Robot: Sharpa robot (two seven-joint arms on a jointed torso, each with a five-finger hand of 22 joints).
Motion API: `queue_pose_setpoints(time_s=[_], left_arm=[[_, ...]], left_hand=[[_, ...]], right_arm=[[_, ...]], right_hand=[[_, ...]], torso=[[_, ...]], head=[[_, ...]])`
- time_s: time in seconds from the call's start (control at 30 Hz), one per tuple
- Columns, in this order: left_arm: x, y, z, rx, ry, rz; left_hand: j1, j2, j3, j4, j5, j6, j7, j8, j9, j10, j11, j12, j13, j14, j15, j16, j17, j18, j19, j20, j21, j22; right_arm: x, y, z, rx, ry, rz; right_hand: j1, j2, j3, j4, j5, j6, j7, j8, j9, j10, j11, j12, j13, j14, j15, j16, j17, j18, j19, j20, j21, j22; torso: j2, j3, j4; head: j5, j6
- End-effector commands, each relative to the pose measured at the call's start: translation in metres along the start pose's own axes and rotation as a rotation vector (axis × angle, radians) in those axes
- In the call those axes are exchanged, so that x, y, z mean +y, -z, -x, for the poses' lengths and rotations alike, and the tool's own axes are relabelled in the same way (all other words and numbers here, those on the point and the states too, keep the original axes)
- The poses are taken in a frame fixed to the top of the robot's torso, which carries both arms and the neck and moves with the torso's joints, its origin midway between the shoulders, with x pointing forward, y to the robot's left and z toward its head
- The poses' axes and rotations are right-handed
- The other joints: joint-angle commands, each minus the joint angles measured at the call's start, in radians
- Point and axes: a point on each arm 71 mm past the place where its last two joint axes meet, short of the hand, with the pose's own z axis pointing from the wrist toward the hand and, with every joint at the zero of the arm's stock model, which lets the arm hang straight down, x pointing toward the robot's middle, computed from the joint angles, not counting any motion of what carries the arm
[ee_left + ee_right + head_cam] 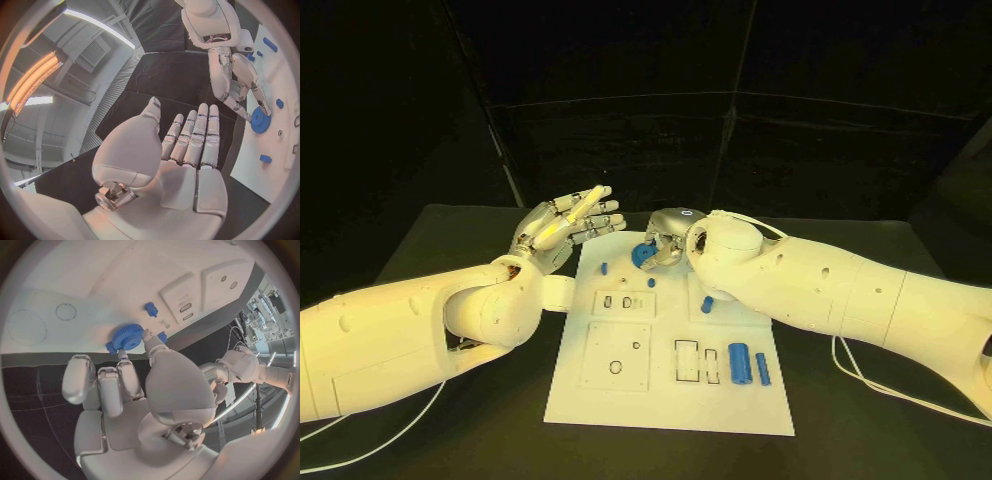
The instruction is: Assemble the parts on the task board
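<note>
Black worktop, white task board: my right robot hand pinches a blue gear; left robot hand spread, empty; several blue parts lie unassembled.

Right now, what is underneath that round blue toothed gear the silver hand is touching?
The white task board lies under the blue toothed gear; the right hand pinches its edge. The spot directly beneath is covered.

A robotics lab or test cell. A black tabletop sits inside black curtains that close off the upper half of the head view. On it lies a white task board with cut-out slots. The left wrist view shows an industrial ceiling with strip lights and a vent.
</note>
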Motion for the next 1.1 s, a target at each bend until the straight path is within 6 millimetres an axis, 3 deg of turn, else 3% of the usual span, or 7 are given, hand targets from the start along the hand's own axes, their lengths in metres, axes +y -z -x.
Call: queue_pose_setpoints(time_s=[0.03, 0.6, 0.83, 0.93, 1.1], left_arm=[[-0.001, 0.0, -0.002, 0.014, 0.001, -0.006], [-0.002, 0.0, -0.001, 0.012, 0.0, -0.006], [-0.002, 0.001, 0.0, 0.01, -0.001, -0.007], [-0.003, 0.001, 0.001, 0.009, -0.001, -0.007], [-0.003, 0.002, 0.003, 0.006, -0.002, -0.009]], left_hand=[[0.0, 0.011, 0.0, -0.008, 0.004, -0.001, 0.078, -0.006, -0.001, 0.003, 0.007, -0.006, 0.0, 0.003, 0.0, -0.005, -0.001, 0.01, 0.007, 0.0, -0.005, -0.001], [-0.001, 0.012, -0.001, -0.009, 0.004, -0.004, 0.079, -0.008, -0.002, 0.002, 0.008, -0.008, 0.0, 0.003, 0.001, -0.007, -0.002, 0.01, 0.008, 0.001, -0.006, -0.002], [-0.001, 0.012, -0.001, -0.009, 0.004, -0.004, 0.079, -0.008, -0.002, 0.002, 0.008, -0.008, 0.0, 0.003, 0.001, -0.007, -0.002, 0.01, 0.008, 0.001, -0.006, -0.002], [-0.001, 0.012, -0.001, -0.009, 0.004, -0.004, 0.079, -0.008, -0.002, 0.002, 0.008, -0.008, 0.0, 0.003, 0.001, -0.007, -0.002, 0.01, 0.008, 0.001, -0.006, -0.002], [-0.001, 0.012, -0.002, -0.009, 0.004, -0.004, 0.079, -0.008, -0.002, 0.001, 0.008, -0.009, 0.0, 0.003, 0.001, -0.007, -0.002, 0.01, 0.008, 0.001, -0.007, -0.003]], right_arm=[[-0.002, -0.001, -0.001, 0.02, -0.023, -0.012], [-0.01, 0.005, 0.004, -0.032, -0.048, -0.014], [-0.016, 0.014, 0.014, -0.153, -0.092, 0.038], [-0.023, 0.023, 0.02, -0.224, -0.134, 0.096], [-0.045, 0.041, 0.026, -0.265, -0.217, 0.173]], right_hand=[[-0.008, 0.002, -0.017, 0.016, -0.001, -0.025, 0.003, -0.005, -0.002, -0.003, 0.004, -0.002, 0.013, 0.074, 0.009, 0.003, 0.129, -0.012, 0.001, 0.008, 0.007, 0.001], [0.022, 0.02, -0.038, 0.026, 0.002, 0.001, 0.004, 0.001, 0.002, 0.001, 0.005, 0.004, 0.021, 0.075, 0.011, 0.004, 0.132, -0.012, 0.002, 0.012, 0.009, 0.005], [0.036, 0.027, -0.05, 0.029, 0.017, 0.015, 0.001, 0.005, 0.004, 0.012, 0.003, 0.014, 0.034, 0.076, 0.009, 0.005, 0.135, -0.014, 0.007, 0.011, 0.013, 0.014], [0.039, 0.029, -0.053, 0.029, 0.018, 0.021, 0.0, 0.007, 0.005, 0.012, 0.001, 0.014, 0.034, 0.075, 0.009, 0.005, 0.135, -0.014, 0.008, 0.011, 0.014, 0.016], [0.064, 0.041, -0.056, 0.022, 0.035, 0.028, -0.003, 0.006, 0.004, 0.006, -0.001, 0.008, 0.027, 0.072, 0.006, 0.0, 0.121, -0.012, 0.002, 0.008, 0.01, 0.005]], torso=[[0.001, 0.0005, 0.0004], [0.0, 0.0009, 0.0], [-0.001, 0.0, -0.002], [-0.002, -0.0017, -0.0034], [-0.002, 0.0013, -0.0042]], head=[[0.0, 0.001], [0.0, -0.002], [-0.001, -0.002], [-0.002, -0.002], [-0.009, 0.003]])
